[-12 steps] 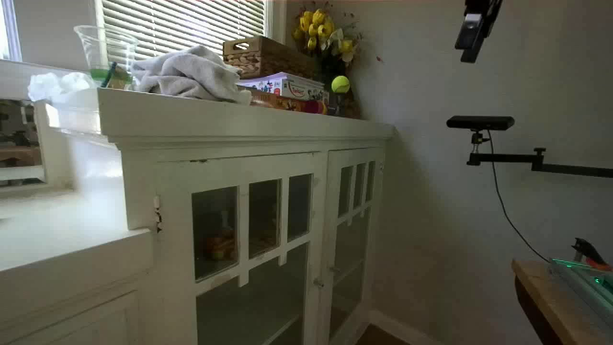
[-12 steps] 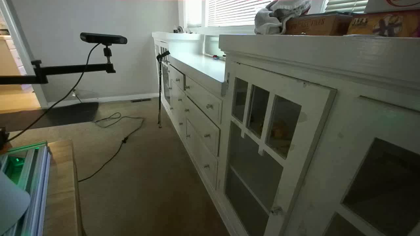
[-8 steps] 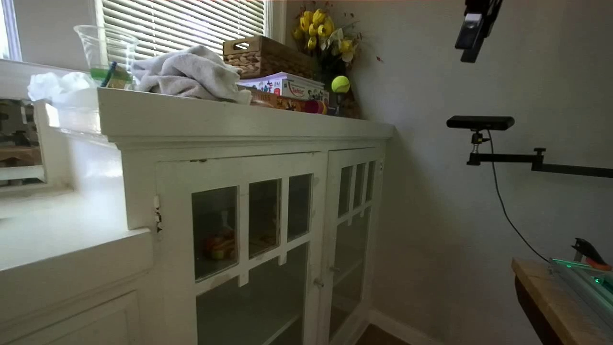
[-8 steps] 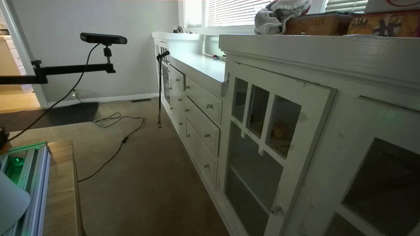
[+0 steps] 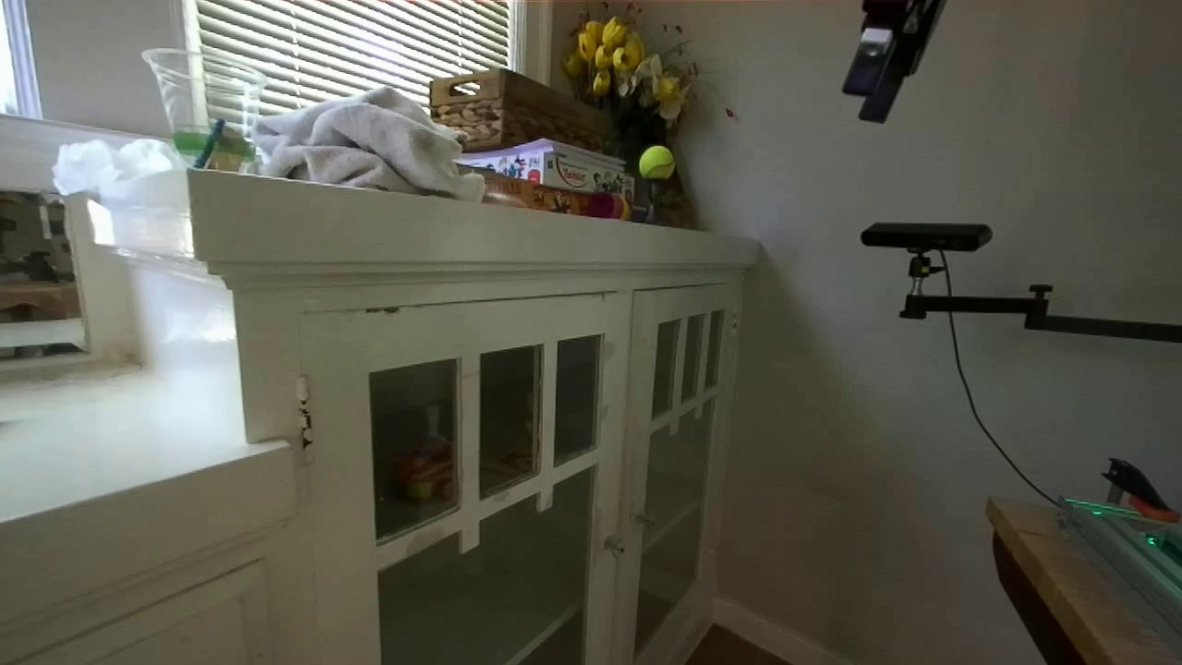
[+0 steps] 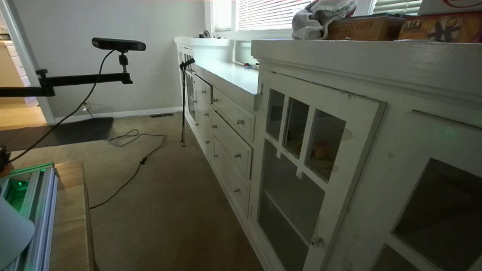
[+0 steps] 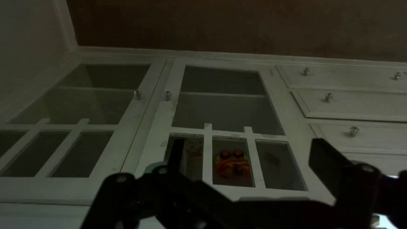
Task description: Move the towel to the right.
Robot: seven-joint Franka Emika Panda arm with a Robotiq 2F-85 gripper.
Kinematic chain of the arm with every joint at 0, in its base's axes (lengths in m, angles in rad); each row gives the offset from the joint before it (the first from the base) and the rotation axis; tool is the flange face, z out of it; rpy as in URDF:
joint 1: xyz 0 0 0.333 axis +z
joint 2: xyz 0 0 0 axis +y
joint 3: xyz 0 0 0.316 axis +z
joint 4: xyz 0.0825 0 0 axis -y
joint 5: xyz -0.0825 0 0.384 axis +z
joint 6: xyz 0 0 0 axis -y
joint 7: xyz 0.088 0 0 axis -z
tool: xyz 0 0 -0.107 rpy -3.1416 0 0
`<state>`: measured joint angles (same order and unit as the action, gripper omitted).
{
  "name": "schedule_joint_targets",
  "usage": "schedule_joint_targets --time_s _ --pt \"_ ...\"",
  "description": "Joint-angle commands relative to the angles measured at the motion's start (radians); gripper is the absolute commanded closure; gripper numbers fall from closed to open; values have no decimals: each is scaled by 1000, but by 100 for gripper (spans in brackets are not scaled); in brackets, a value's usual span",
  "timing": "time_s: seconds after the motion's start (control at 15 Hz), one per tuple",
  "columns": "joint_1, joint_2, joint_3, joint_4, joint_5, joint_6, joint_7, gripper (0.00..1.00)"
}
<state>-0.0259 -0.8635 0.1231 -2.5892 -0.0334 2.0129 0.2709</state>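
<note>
A crumpled light grey towel (image 5: 365,139) lies on the cabinet's high top (image 5: 443,217), beside a clear plastic cup and in front of a woven basket. A bunched grey-white cloth, apparently the same towel (image 6: 308,24), shows at the top of an exterior view. My gripper (image 5: 870,100) hangs high at the right, well apart from the towel. In the wrist view the gripper (image 7: 248,149) has its two dark fingers wide apart with nothing between them. That view faces the cabinet doors, and the towel is out of it.
A clear cup (image 5: 208,102) and white crumpled tissue (image 5: 115,166) stand left of the towel. A woven basket (image 5: 517,111), game boxes (image 5: 554,166), a tennis ball (image 5: 657,163) and yellow flowers (image 5: 614,55) are right of it. A camera on a bracket (image 5: 926,237) stands below my gripper.
In an exterior view my gripper has shifted a little to the left, towards the cabinet. The towel and the other objects have not moved.
</note>
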Motion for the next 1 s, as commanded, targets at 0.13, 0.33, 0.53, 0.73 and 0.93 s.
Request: schedule_joint_targets --time_s 0.13,0.33,0.53,0.73,0.93 --pt "-23 202 24 81 3 183 36 0" --pt "-22 319 33 165 -11 234 29 0" --pt "-19 431 42 277 -29 254 30 0" --pt "-16 546 44 394 -57 279 21 0" --pt "-6 662 33 499 -94 371 -11 0"
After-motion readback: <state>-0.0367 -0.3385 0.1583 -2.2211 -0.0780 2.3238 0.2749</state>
